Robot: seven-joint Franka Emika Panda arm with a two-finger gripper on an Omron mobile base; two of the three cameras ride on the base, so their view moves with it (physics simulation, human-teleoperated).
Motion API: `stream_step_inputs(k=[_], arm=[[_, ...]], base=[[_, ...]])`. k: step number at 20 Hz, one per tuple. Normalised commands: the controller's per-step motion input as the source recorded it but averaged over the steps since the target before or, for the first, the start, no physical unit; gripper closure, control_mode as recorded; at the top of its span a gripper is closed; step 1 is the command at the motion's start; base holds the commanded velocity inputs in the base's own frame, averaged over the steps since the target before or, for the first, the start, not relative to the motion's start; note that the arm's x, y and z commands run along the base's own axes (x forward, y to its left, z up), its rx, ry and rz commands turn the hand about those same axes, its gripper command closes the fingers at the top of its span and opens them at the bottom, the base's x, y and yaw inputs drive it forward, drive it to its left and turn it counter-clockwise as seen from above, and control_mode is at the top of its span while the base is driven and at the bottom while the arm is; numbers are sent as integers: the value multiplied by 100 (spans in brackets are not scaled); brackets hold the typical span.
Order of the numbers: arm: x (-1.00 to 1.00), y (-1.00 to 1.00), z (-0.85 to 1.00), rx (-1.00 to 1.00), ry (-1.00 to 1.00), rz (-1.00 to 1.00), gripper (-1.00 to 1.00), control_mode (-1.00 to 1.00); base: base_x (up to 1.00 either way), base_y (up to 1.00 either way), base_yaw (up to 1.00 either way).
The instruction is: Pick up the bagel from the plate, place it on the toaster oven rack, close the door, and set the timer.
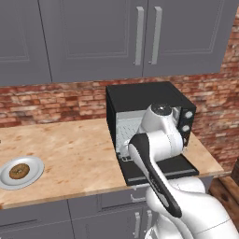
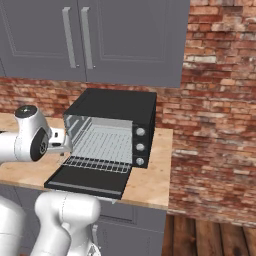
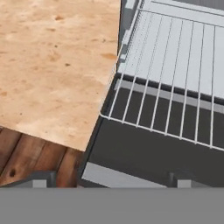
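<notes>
The brown bagel (image 1: 19, 171) lies on the light plate (image 1: 38, 168) at the left end of the counter, far from the arm. The black toaster oven (image 2: 115, 107) stands to the right with its door (image 2: 87, 180) folded down flat. Its wire rack (image 2: 102, 150) is slid partly out over the door (image 3: 144, 153). My gripper (image 3: 111, 181) hovers above the door's left front corner, open, with nothing between its fingertips (image 3: 43, 179). The rack (image 3: 175, 87) is bare. In the right base view the hand (image 2: 64, 144) sits by the oven's left front.
Three knobs (image 2: 140, 146) run down the oven's right face. Bare wooden counter (image 3: 52, 65) stretches left of the oven toward the plate. Grey cabinets (image 1: 140, 37) hang above against a brick wall (image 2: 215, 100). The counter edge and wood floor (image 3: 35, 157) lie near the door's front.
</notes>
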Motion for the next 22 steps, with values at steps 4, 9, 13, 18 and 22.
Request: stream_step_inputs(k=[4, 9, 13, 18, 22], arm=[[0, 48, 0, -4, 0, 10, -100, -100], [1, 40, 0, -1, 0, 6, -100, -100], [1, 29, -2, 0, -4, 2, -100, -100], [5, 4, -16, 0, -14, 2, -100, -100], [23, 0, -11, 0, -10, 0, -100, -100]], base=[[0, 0, 0], [0, 0, 0], [0, 0, 0], [0, 0, 0], [0, 0, 0]])
